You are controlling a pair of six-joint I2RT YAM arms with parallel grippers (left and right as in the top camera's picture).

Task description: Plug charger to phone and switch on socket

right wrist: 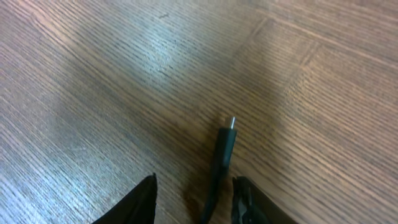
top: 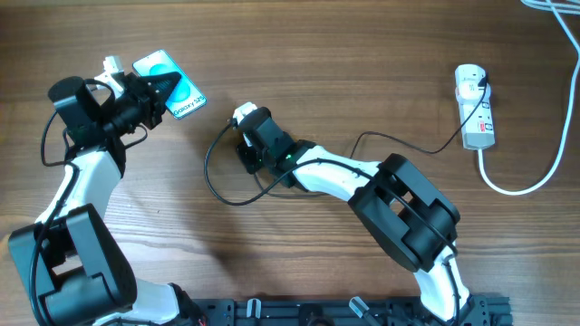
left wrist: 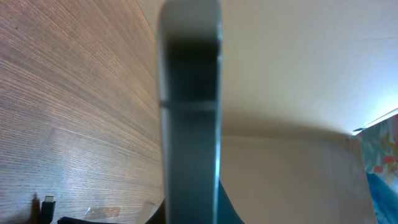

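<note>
My left gripper (top: 152,91) is shut on the phone (top: 178,89), whose cyan screen shows at the table's upper left. In the left wrist view the phone (left wrist: 189,93) fills the middle as a dark upright edge. The charger, a thin black cable (top: 210,177), loops across the middle of the table and runs right to the socket (top: 476,118). My right gripper (top: 246,149) is open and low over the table. In the right wrist view its fingers (right wrist: 193,202) straddle the cable, with the connector (right wrist: 224,146) lying on the wood just ahead, metal tip pointing away.
The socket's thick white cord (top: 530,186) curves off to the top right corner. A white plug (top: 480,88) sits in the socket. The table is bare brown wood (top: 344,54).
</note>
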